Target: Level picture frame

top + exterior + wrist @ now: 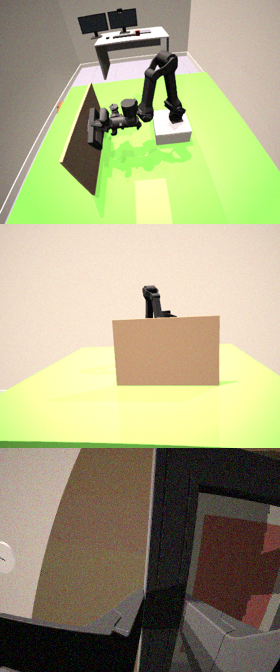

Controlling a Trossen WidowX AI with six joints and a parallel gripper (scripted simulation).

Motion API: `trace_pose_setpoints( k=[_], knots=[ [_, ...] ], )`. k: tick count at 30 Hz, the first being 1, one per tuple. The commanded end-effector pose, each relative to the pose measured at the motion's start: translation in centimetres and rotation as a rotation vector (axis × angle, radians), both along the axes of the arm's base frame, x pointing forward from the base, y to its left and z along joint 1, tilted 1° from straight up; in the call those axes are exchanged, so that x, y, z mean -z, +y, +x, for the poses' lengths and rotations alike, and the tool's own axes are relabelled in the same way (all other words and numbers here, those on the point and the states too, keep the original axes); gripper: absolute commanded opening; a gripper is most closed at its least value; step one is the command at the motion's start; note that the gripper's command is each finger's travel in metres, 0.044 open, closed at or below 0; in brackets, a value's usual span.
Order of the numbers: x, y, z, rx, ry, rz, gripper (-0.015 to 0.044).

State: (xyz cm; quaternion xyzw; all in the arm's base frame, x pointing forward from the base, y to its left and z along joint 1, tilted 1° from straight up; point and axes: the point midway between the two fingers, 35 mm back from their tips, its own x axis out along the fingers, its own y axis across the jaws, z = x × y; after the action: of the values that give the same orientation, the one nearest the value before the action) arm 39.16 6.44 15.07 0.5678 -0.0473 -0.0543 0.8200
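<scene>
Frame [95, 132] position was recorded against the brown wall panel [79, 141], which stood upright on the green worktop [212, 163]. It hung on the panel face turned toward the arm [160, 81], at about mid-height, and appeared tilted rather than square to the panel edges in the wrist view. Neither the screw nor the notched strip could be seen; both lay behind the frame, which would account for the frame sitting flat to the panel.

The hand [98, 123] reached in level from the arm side and met the frame at its upper part. Its fingers were closed to a narrow gap on the frame's dark border [169, 545], one to each side of that rail, and stood firmly clamped on it. That grip on the rail seemed chosen so the frame could be raised off its notch and slid sideways as one piece.

From the exterior view only the panel's back and the arm's elbow above it were visible; the frame was hidden there.

Judged stage: frame gripped, release and level check not yet done.
</scene>
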Motion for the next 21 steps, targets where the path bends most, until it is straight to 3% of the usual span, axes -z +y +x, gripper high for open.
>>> trace_pose_setpoints(
  k=[1, 21],
  knots=[
    [-0.38, 0.01, 0.08, 0.0, -0.015, 0.008, 0.0],
    [-0.58, -0.08, 0.06, 0.0, -0.015, 0.008, 0.0]
  ],
)
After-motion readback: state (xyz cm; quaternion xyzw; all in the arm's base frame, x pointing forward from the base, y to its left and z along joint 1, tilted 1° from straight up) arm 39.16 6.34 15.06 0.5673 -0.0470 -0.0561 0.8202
